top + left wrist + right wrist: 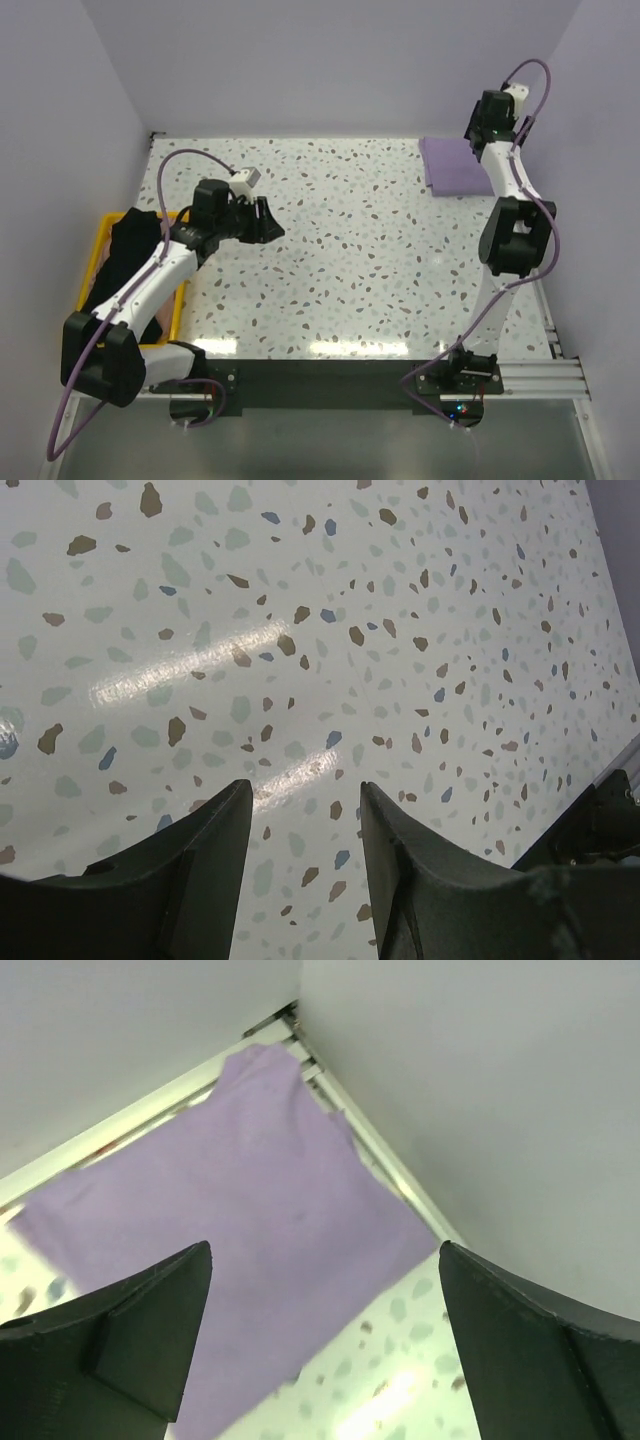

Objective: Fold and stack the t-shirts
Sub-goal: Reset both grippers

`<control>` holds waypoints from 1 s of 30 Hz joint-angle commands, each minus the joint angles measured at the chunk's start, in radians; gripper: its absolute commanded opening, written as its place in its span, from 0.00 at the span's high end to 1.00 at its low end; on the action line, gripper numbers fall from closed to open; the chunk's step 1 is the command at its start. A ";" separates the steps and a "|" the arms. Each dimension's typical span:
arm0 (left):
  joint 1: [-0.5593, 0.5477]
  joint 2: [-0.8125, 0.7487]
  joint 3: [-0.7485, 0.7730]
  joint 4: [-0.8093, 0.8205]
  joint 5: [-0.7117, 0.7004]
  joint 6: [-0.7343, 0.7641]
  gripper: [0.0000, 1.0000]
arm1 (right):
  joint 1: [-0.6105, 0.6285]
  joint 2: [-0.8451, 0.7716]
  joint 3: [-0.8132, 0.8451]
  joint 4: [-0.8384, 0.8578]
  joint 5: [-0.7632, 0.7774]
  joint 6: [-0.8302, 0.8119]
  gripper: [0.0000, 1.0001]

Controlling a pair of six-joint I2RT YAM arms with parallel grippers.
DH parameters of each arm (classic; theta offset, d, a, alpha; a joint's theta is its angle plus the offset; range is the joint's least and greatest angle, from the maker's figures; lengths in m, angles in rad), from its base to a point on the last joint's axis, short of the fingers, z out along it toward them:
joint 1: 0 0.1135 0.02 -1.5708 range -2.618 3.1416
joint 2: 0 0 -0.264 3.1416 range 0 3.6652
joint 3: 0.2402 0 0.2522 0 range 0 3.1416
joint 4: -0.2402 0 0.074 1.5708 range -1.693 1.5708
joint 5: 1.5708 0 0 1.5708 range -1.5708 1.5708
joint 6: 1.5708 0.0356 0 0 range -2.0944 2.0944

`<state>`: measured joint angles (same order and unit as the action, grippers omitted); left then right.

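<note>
Right gripper [325, 1250] hung spread wide over the folded lavender shirt [455, 165], upper right. Left gripper [305, 788] was partly spread, empty, above the table [380, 260]. Black shirt [130, 250] lay in the yellow crate [178, 310], left.

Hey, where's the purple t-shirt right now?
The purple t-shirt lies flat at the far right corner of the table in the top view, beside the right wall, with the open right gripper above it.
</note>
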<state>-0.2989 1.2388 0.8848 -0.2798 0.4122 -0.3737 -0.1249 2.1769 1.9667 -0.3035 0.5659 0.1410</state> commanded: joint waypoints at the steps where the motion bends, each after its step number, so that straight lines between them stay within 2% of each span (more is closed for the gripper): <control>1: 0.014 -0.035 -0.001 0.018 -0.015 0.021 0.48 | 0.066 -0.156 -0.167 0.026 -0.034 0.144 0.01; 6: 0.014 -0.055 -0.010 0.004 -0.059 0.029 0.48 | 0.180 -0.461 -0.567 0.084 -0.087 0.230 0.01; 8: 0.014 -0.058 -0.014 -0.008 -0.079 0.033 0.48 | 0.264 -0.582 -0.668 0.109 -0.158 0.243 0.01; 10: 0.014 -0.064 -0.021 -0.013 -0.087 0.038 0.48 | 0.370 -0.653 -0.781 0.073 -0.159 0.259 0.01; 12: 0.014 -0.067 -0.030 -0.013 -0.092 0.036 0.48 | 0.476 -0.753 -0.900 0.067 -0.236 0.282 0.01; 15: 0.014 -0.067 -0.044 -0.021 -0.102 0.033 0.48 | 0.563 -0.871 -1.036 0.058 -0.325 0.336 0.01; 18: 0.012 -0.070 -0.058 -0.030 -0.118 0.029 0.49 | 0.577 -0.951 -1.153 0.073 -0.479 0.362 0.01; 22: 0.012 -0.100 -0.086 -0.042 -0.142 0.030 0.49 | 0.577 -1.084 -1.212 0.029 -0.552 0.342 0.01; 30: 0.012 -0.156 -0.113 -0.030 -0.164 0.021 0.49 | 0.577 -1.109 -1.140 -0.109 -0.561 0.286 0.01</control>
<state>-0.2935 1.1175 0.7864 -0.3328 0.2714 -0.3702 0.4526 1.0641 0.7677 -0.3569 0.0311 0.4503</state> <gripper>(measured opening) 0.512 0.986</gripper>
